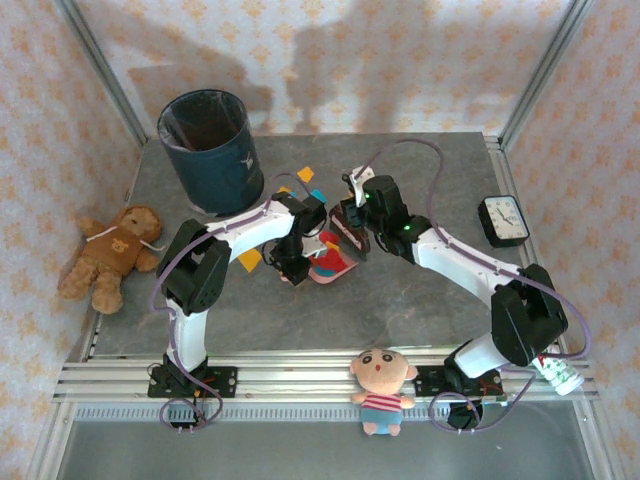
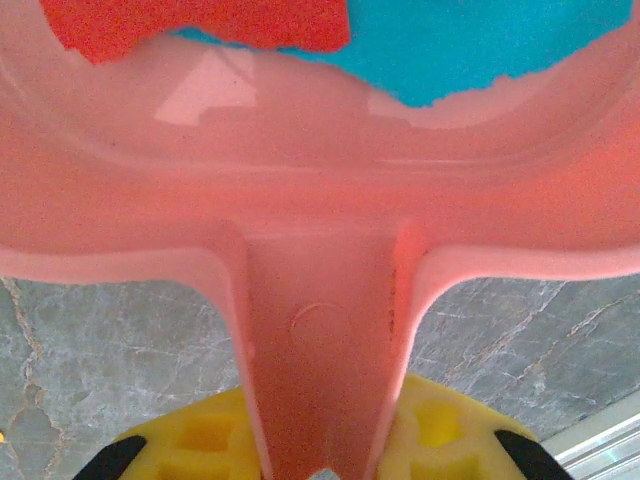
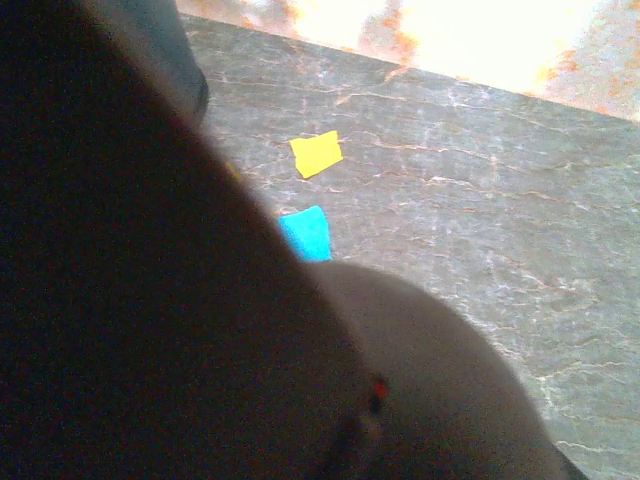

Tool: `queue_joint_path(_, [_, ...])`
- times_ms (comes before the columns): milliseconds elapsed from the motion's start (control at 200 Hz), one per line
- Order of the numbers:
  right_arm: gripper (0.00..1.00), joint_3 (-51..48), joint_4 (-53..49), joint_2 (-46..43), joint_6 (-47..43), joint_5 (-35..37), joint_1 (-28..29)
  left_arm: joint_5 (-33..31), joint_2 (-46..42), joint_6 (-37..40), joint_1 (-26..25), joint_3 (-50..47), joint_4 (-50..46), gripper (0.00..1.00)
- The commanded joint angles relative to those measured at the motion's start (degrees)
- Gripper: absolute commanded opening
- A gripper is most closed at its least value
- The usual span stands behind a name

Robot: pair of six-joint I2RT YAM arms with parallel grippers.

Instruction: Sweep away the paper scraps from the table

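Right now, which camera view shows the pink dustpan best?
The left wrist view: the dustpan is close and large, with its handle and red and blue paper scraps inside. The top view shows it small, partly hidden under the arms.

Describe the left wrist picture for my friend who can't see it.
A pink dustpan, gripped by its handle in the left gripper, holds a red paper scrap and a blue paper scrap. Grey table lies beneath.

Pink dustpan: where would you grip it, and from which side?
By the narrow handle, from the end opposite the mouth: it suits a two-finger grip, while the pan body is too wide and carries paper scraps. The left gripper holds it so.
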State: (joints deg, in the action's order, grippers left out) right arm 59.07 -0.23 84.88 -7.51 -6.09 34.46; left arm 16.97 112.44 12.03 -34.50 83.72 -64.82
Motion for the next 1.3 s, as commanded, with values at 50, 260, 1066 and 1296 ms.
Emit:
queue_joint_path(50, [0.00,0.07,-4.99,-2.86,-0.29,-6.34,0.31,-2.14,1.02,-0.61,-0.22,0.20,0.13,0.00])
queue_joint_path(260, [0.00,-1.65,-3.49,-5.28,0.71,-3.39,0.31,-2.24,1.07,-0.61,-0.22,0.65,-0.16,0.00])
queue_joint_path(1066, [0.00,-6.11,-10.86,-22.92,8.11,19.66,0.27,-3.04,-16.43,-5.30,2.26,-2.29,5.80,0.00])
queue_joint_path(1296, [0.00,-9.18,-10.62,-25.11,11.06,18.13,0.32,-1.77,-20.31,-6.46,3.82,0.51,5.92,0.00])
